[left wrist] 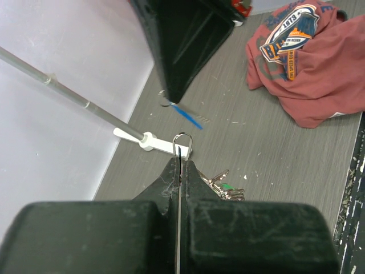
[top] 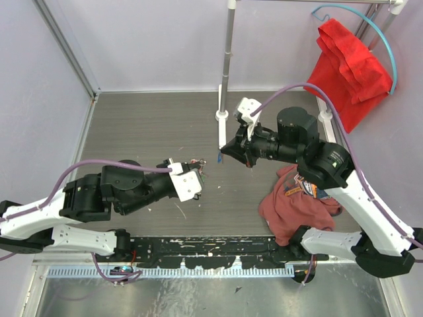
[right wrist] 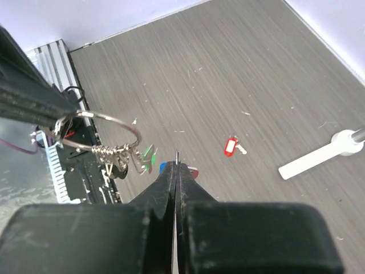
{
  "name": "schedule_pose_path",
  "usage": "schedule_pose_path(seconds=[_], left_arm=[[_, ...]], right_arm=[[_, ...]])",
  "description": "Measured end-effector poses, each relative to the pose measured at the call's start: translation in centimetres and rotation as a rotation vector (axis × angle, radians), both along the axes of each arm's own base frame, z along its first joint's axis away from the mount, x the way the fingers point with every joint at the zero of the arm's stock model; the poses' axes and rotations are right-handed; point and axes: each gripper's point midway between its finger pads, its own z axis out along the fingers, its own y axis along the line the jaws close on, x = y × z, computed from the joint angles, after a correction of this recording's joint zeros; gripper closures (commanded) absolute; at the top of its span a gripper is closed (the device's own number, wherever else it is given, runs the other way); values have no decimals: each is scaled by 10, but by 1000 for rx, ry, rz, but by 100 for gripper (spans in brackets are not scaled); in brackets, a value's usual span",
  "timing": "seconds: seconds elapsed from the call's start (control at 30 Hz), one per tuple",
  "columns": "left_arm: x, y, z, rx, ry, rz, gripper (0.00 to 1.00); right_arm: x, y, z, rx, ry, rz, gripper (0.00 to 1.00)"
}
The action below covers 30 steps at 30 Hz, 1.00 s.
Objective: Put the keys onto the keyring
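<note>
Here, the left pincer (left wrist: 179, 164) is pressed together on the wire of the keyring (right wrist: 108, 130), holding the loop above the table (top: 152, 125). In the right wrist view several keys (right wrist: 122, 158), one with a green tag, already hang from the ring's lower arc. The right pincer (right wrist: 177, 170) is likewise pressed together, pinching a blue key (left wrist: 186, 113) whose metal tip shows just past the fingertips. The two pincers are near each other but apart, and the blue key does not touch the ring. A red key (right wrist: 230, 146) lies loose on the table, well apart from both. A crumpled shirt (left wrist: 308, 63) lies off to the right.

The step in hand appears to be threading the blue key onto the ring. To do it well, hold the ring steady with its opening, which cannot be made out here, turned toward the right pincer. Line up the key's hole with that end before advancing. The hanging keys crowd one side of the loop, so the bare arc offers the better approach. The thin wire may twist in the grip, so slow, light motion is advisable.
</note>
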Motion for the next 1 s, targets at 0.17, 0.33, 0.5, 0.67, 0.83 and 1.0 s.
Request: schedule_pose_path(seconds=[0.17, 0.33, 0.5, 0.67, 0.83, 1.0], left_arm=[[-5, -2, -3, 12, 9, -35, 100], [-11, 0, 1, 18, 20, -70, 100], [-17, 3, 5, 22, 34, -103, 100], [-21, 1, 1, 44, 43, -127, 100], [-25, -2, -6, 74, 58, -153, 100], [-31, -5, -7, 81, 75, -186, 100]], right_arm=[[14, 7, 7, -37, -50, 56, 99], [25, 6, 7, -69, -54, 183, 99], [-3, 9, 11, -77, -78, 400, 99], [-32, 9, 22, -33, -96, 553, 99], [-46, 15, 24, -17, -90, 622, 99], [-60, 32, 29, -20, -98, 697, 99]])
